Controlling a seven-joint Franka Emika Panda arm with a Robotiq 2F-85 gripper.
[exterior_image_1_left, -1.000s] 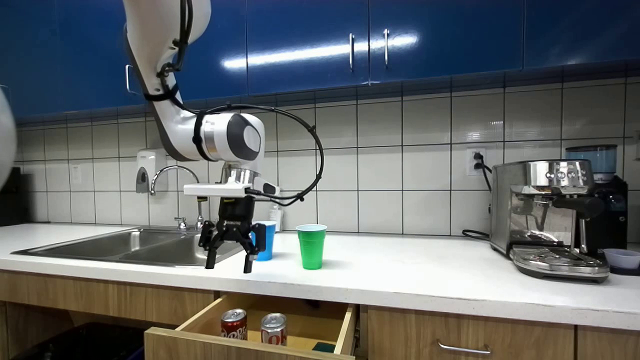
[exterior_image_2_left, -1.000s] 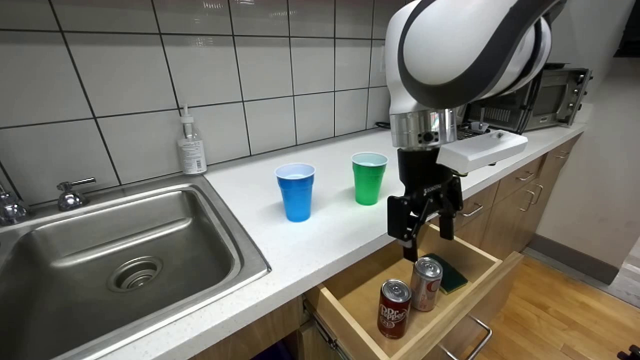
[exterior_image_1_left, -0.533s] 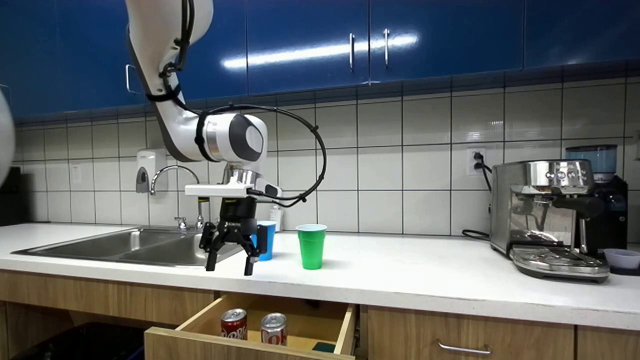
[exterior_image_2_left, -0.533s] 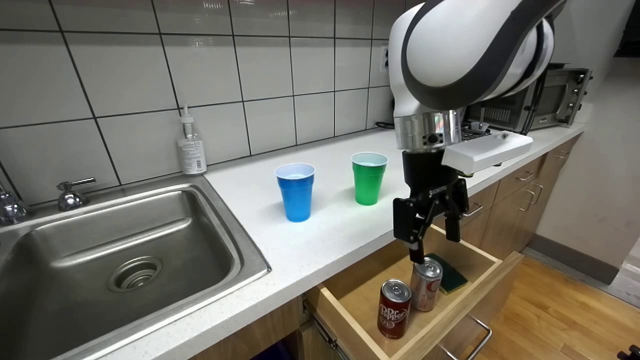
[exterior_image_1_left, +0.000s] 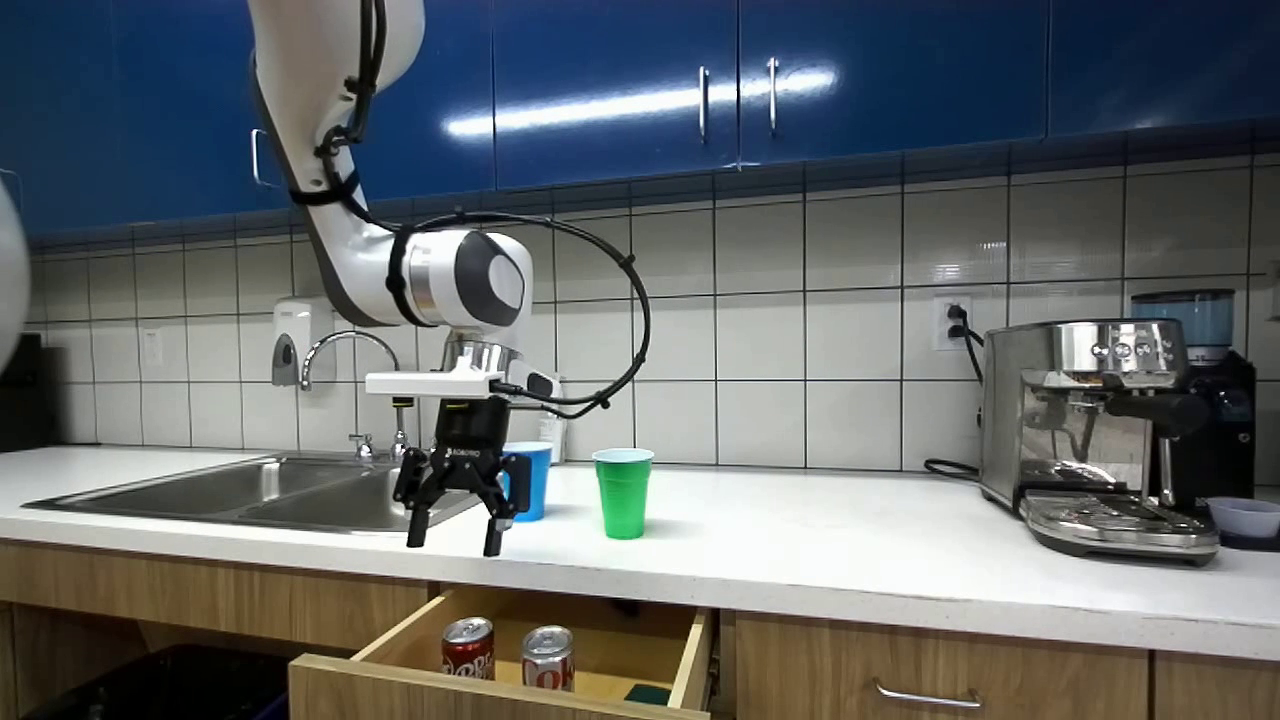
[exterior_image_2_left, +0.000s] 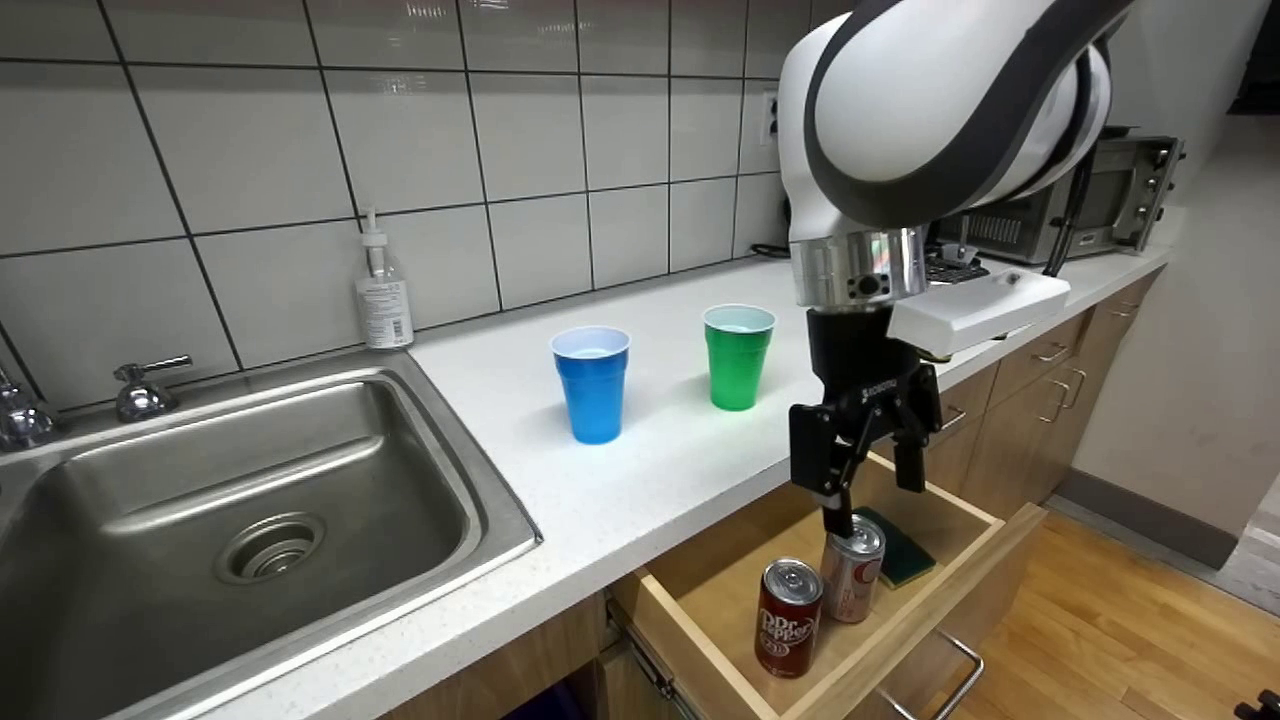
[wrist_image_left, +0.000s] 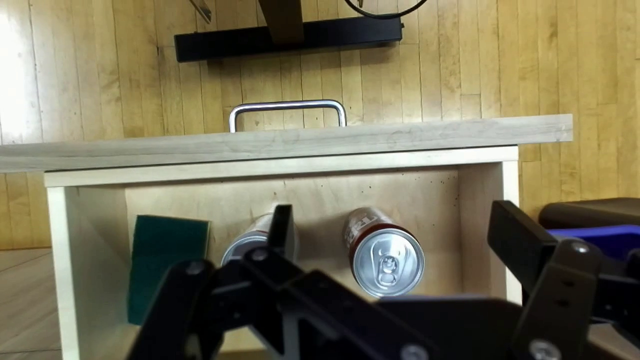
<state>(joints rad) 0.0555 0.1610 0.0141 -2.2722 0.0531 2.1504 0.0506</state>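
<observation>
Coffee machine (exterior_image_1_left: 1085, 440): shown in an exterior view set well back before the counter (exterior_image_1_left: 800, 520), almost level, facing the tiled wall (exterior_image_1_left: 760, 340) and blue cupboards (exterior_image_1_left: 620, 60) square-on.
Sink (exterior_image_2_left: 140, 570): lay in the foreground in an exterior view set close in, tilted down, aimed obliquely along the counter toward the oven (exterior_image_2_left: 1110, 200).
Drawer (wrist_image_left: 300, 165): filled much of the wrist view, which looked down from just above; handle (wrist_image_left: 287, 105) and floor (wrist_image_left: 435, 75) lay toward the top.
Green cup (exterior_image_2_left: 738, 365), blue cup (exterior_image_2_left: 592, 395): appeared in both exterior views.
Soda cans (wrist_image_left: 387, 262): appeared in all three views.
</observation>
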